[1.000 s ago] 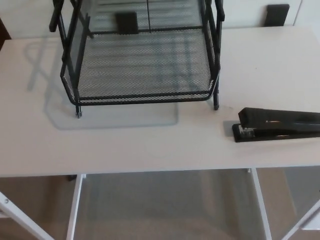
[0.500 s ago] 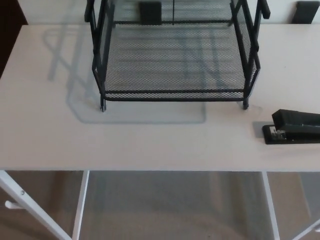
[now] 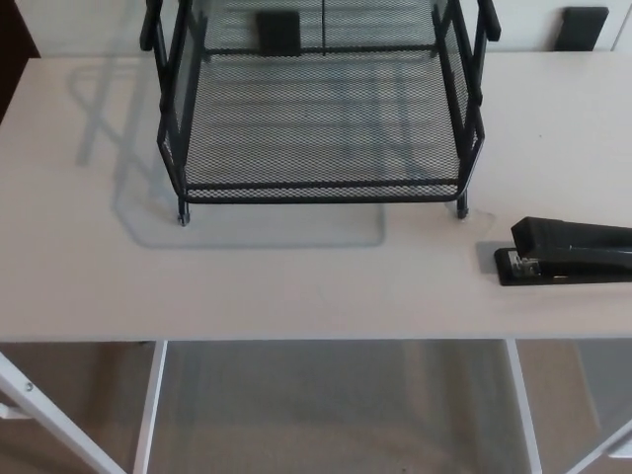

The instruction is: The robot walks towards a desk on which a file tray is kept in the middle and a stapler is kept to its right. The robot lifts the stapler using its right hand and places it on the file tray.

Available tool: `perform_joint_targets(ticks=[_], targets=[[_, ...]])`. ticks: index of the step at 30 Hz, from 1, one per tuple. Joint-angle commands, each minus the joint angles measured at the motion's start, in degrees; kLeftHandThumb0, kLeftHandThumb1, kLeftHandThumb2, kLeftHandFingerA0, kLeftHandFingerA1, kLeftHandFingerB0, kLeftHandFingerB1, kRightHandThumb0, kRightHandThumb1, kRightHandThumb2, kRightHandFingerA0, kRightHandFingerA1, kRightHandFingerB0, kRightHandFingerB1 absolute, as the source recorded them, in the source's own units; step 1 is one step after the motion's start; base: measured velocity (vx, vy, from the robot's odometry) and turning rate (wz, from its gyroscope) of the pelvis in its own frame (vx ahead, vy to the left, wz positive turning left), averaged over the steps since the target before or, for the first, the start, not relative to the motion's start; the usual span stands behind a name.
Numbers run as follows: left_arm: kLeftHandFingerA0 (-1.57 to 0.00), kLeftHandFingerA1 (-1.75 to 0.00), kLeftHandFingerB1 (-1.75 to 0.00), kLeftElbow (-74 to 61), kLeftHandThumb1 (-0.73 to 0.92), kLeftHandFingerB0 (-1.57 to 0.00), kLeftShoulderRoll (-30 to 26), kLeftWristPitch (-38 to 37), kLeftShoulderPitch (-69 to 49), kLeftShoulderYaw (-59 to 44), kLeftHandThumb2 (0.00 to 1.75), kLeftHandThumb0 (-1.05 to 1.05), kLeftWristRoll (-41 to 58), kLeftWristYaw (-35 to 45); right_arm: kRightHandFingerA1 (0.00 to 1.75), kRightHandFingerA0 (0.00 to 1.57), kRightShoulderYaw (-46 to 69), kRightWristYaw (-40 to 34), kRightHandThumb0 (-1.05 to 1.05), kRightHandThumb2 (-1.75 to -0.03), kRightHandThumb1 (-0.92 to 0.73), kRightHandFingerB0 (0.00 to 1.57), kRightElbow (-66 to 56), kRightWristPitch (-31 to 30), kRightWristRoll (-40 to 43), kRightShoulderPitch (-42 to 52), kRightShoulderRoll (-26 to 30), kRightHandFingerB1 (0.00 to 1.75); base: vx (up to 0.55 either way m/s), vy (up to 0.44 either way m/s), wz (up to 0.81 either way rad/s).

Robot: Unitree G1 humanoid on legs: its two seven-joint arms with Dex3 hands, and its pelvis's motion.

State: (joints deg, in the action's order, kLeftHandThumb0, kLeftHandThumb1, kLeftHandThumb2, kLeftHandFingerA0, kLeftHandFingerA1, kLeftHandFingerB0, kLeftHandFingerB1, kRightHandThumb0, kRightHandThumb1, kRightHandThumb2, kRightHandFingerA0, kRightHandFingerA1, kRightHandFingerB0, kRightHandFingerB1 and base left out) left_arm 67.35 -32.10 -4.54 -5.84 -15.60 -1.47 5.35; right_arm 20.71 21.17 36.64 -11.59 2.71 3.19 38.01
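A black wire-mesh file tray [image 3: 321,188] stands on thin legs in the middle of a white desk [image 3: 247,286], its upper tiers cut off by the top edge. A black stapler [image 3: 565,253] lies flat on the desk to the tray's right, its front end toward the tray and its far end running off the picture's right edge. Neither of my hands nor any part of my arms shows in the head view.
The desk's near edge runs across the lower third, with white frame legs [image 3: 148,405] and beige floor beneath. Two dark blocks [image 3: 582,27] sit at the desk's back edge against the wall. The tray casts a shadow to its left.
The whole picture has shifted with the camera: first right, then back a little left. Tray and stapler keep their places on the desk.
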Motion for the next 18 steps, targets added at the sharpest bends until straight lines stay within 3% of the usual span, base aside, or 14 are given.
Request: perform_joint_targets(ticks=[1,2,3,6,7,8,9,11,12,13,14,15,16,18], targets=[[-0.21,-0.59,-0.32,-3.89,0.77,0.0,-1.28,3.28,-0.35,-0.33,1.17,-0.9,0.88,-1.18,0.53,0.01,3.57,-4.66,-0.52,-0.57,-0.47,0.0,-6.91,-9.98,1.19,-5.47,3.56,0.29,0.0,0.0,0.0],[-0.31,-0.57,-0.27,-4.53,0.92,0.0,-1.55,3.51,-0.68,-0.17,0.78,-0.91,0.73,-0.73,0.54,0.0,3.93,-5.19,-0.54,-0.57,-0.47,0.0,-8.02,-9.79,1.0,-6.16,3.73,0.35,0.0,0.0,0.0],[-0.11,-0.58,-0.24,-5.26,0.82,0.0,-1.54,3.05,-0.89,-0.79,1.23,-0.98,1.54,0.41,0.54,0.0,6.05,-7.04,-0.59,-0.74,-0.3,0.0,-7.88,-8.54,2.33,-8.48,3.04,0.46,0.0,0.0,0.0],[-0.02,-0.47,-0.18,-6.28,0.92,0.0,-1.74,2.64,-0.87,-0.6,0.81,-0.88,1.39,1.17,0.77,0.03,4.48,-5.29,-0.92,-0.8,-0.38,0.01,-8.24,-10.19,0.3,-14.34,6.59,0.73,0.0,0.0,0.0],[0.0,-0.44,-0.3,-6.22,0.78,0.0,-1.75,2.84,-0.65,-0.71,1.24,-0.89,1.55,1.4,1.44,0.33,3.16,-4.84,-1.05,-0.56,-0.52,0.0,-9.1,-10.41,-1.12,-15.53,8.11,1.2,0.0,0.0,0.0],[0.0,-0.44,-0.3,-6.0,0.78,0.0,-1.78,3.07,-0.26,-0.86,1.24,-0.89,1.78,1.73,1.44,0.33,1.14,-4.19,-1.05,-0.56,-0.52,0.0,-10.4,-10.61,-3.15,-17.23,10.41,1.2,0.0,0.0,0.0],[-0.03,-0.45,-0.29,-5.16,0.79,0.0,-1.73,2.86,0.33,-1.07,1.22,-0.89,1.99,1.78,1.14,0.24,-0.69,-2.36,-0.97,-0.97,-0.37,0.0,-12.85,-11.46,-3.74,-20.02,12.7,0.93,0.0,0.0,0.0],[-0.03,-0.45,-0.29,-5.41,0.79,0.0,-1.71,3.21,0.44,-0.95,1.22,-0.89,1.74,1.36,1.14,0.24,-1.58,-1.0,-0.97,-0.97,-0.37,0.0,-15.87,-13.77,-2.72,-21.37,14.09,0.93,0.0,0.0,0.0],[-0.1,-0.53,-0.16,-5.25,0.92,0.0,-1.69,3.15,0.45,-0.65,0.77,-0.93,1.4,1.18,0.67,0.04,-1.73,-0.55,-0.56,-0.86,-0.14,0.0,-18.92,-15.18,-2.3,-21.43,14.63,0.63,0.0,0.0,0.0],[-0.02,-0.52,-0.25,-5.12,0.81,-0.03,-1.59,3.23,0.41,-0.17,1.24,-0.94,0.84,0.76,0.76,0.0,-2.02,0.74,-0.79,-0.57,-0.56,0.0,-24.46,-16.94,-1.46,-21.37,15.69,0.49,0.0,0.0,0.0],[-0.02,-0.52,-0.25,-5.3,0.81,-0.03,-1.52,3.51,0.31,-0.12,1.24,-0.94,0.77,0.53,0.76,0.0,-2.18,1.64,-0.79,-0.57,-0.56,0.0,-26.07,-16.6,-1.07,-21.07,16.11,0.49,0.0,0.0,0.0],[-0.09,-0.57,-0.25,-4.84,0.81,-0.01,-1.41,3.61,0.08,0.03,1.23,-0.95,0.49,-0.09,0.51,0.09,-2.49,5.54,-0.67,-0.61,-0.56,0.01,-31.37,-17.3,2.22,-21.78,16.48,0.17,0.0,0.0,0.0],[0.0,-0.49,-0.28,-4.94,0.77,0.0,-1.2,3.63,0.05,-0.61,1.22,-0.91,1.25,0.21,0.39,0.0,-2.85,5.8,-0.67,-0.83,-0.38,0.0,-32.21,-16.5,2.21,-21.68,16.22,0.19,0.0,0.0,0.0],[-0.1,-0.57,-0.26,-5.08,0.79,-0.01,-1.02,4.26,0.15,-0.56,1.22,-0.95,1.13,-0.53,0.36,0.01,-4.14,6.25,-0.58,-0.78,-0.46,0.0,-33.48,-15.34,1.82,-22.04,15.81,0.16,0.0,0.0,0.0]])
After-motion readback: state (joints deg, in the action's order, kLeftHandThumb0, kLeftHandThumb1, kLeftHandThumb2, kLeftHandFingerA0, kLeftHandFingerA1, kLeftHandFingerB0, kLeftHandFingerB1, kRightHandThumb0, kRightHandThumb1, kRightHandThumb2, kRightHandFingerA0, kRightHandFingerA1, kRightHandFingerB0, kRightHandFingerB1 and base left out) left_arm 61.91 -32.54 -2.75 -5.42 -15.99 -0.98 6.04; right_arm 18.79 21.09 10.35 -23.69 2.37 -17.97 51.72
